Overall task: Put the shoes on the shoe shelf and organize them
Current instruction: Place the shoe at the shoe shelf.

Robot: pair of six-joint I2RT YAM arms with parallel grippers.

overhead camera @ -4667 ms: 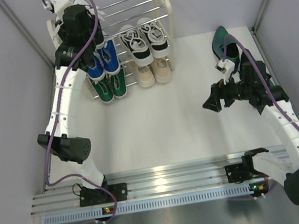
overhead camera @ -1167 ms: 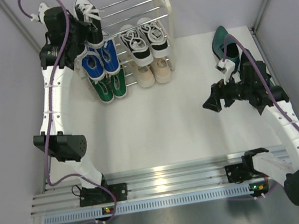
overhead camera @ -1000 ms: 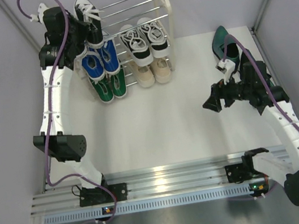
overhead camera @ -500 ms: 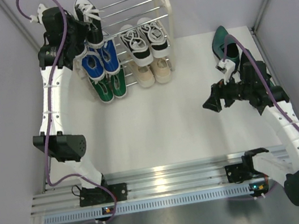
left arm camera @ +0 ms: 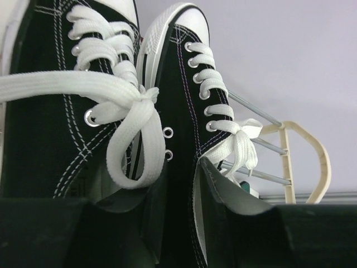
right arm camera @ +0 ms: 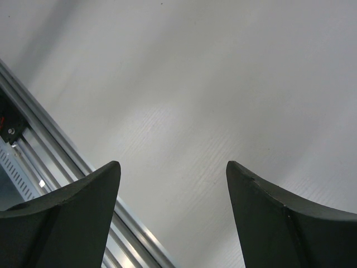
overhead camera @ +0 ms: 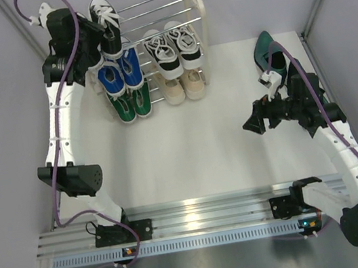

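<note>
At top of shoe shelf (overhead camera: 195, 7), straddling heel of black-and-white sneaker (left arm camera: 187, 106) with left gripper (left arm camera: 178, 170), grip unclear, with empty right gripper (right arm camera: 173, 173) wide open

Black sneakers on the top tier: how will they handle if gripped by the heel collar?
The black sneakers have a soft-looking canvas collar; it probably folds under the jaws. Their loose laces could snag the rods of the shoe shelf. Sitting on thin rods, they may tip if nudged.
</note>
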